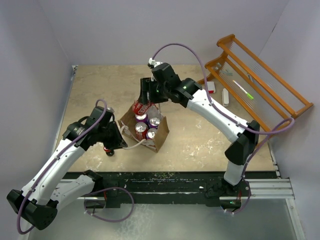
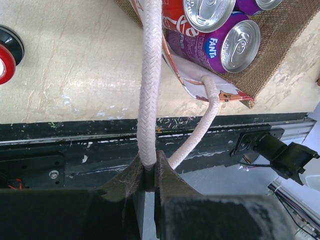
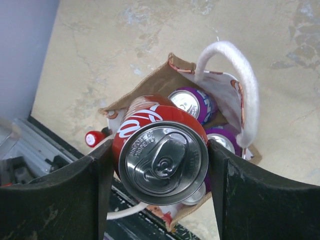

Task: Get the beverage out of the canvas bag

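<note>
The canvas bag (image 1: 161, 136) stands on the worktop (image 1: 210, 135) between the two arms, mouth upward, with several cans packed inside. The right jaws are closed across a red cola can (image 3: 162, 155), which is gripped by its sides near the top and held over the far edge of the bag's mouth. The left jaws are pinched narrow on one white rope handle (image 2: 150, 75), which runs in a slack curve from them to the bag.

A full can is judged to be fairly heavy for its size, rigid, and smooth enough to slip. It is best taken across the body, as here, not by the rim or tab. The bag is soft and light, so it is likely to be dragged up with a can unless it is held down by a handle.

The right wrist view shows what is hidden from overhead: the can's lid centred between the fingers, with a purple can (image 3: 192, 102) and the free handle (image 3: 245, 85) below it. Whether the can's base is clear of the bag cannot be told there. Only the left wrist view shows the rope seated in the jaws and a Fanta label on a purple can. Only the overhead view gives the layout of both arms, with a wooden rack (image 1: 260, 75) at the right.
</note>
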`<action>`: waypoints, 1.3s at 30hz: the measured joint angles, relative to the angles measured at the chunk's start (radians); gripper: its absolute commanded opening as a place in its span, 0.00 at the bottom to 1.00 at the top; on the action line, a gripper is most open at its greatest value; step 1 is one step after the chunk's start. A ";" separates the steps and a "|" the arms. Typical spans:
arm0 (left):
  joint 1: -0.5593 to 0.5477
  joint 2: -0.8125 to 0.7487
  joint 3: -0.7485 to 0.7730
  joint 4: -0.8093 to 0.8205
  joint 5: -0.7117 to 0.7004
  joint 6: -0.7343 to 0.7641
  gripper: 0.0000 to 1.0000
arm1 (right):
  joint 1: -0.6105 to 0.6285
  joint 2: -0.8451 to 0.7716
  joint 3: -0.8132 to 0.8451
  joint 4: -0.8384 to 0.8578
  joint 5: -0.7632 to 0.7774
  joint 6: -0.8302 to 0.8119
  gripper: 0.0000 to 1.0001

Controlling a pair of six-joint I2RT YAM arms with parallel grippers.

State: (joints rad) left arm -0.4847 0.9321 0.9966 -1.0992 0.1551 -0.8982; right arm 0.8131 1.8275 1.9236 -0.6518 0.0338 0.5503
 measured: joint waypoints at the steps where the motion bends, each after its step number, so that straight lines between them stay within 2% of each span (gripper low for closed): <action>1: 0.000 0.000 0.000 0.000 0.002 0.000 0.00 | 0.000 -0.021 -0.019 0.008 -0.003 0.009 0.00; 8: 0.000 0.010 0.000 0.007 0.019 0.001 0.00 | -0.002 -0.214 -0.235 0.056 -0.009 0.083 0.00; 13: 0.000 0.014 0.000 0.014 0.028 0.002 0.00 | -0.005 -0.384 -0.429 0.054 0.045 0.126 0.00; 17: 0.000 0.026 0.000 0.015 0.035 0.005 0.00 | -0.007 -0.500 -0.526 0.001 0.149 0.151 0.00; 24: 0.000 0.039 0.000 0.019 0.043 0.019 0.00 | -0.014 -0.659 -0.650 -0.067 0.442 0.166 0.00; 30: 0.000 0.060 0.000 0.021 0.042 0.028 0.00 | -0.032 -0.593 -0.711 -0.055 0.644 0.160 0.00; 35: 0.001 0.081 0.000 0.021 0.039 0.028 0.00 | -0.066 -0.438 -0.713 0.017 0.708 0.117 0.00; 39: 0.005 0.083 0.000 0.021 0.030 0.028 0.00 | -0.113 -0.314 -0.710 0.114 0.699 0.056 0.00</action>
State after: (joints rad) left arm -0.4797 1.0153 0.9970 -1.0786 0.1852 -0.8703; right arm 0.7006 1.5131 1.2133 -0.5377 0.7326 0.6060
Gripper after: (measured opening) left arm 0.112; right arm 0.688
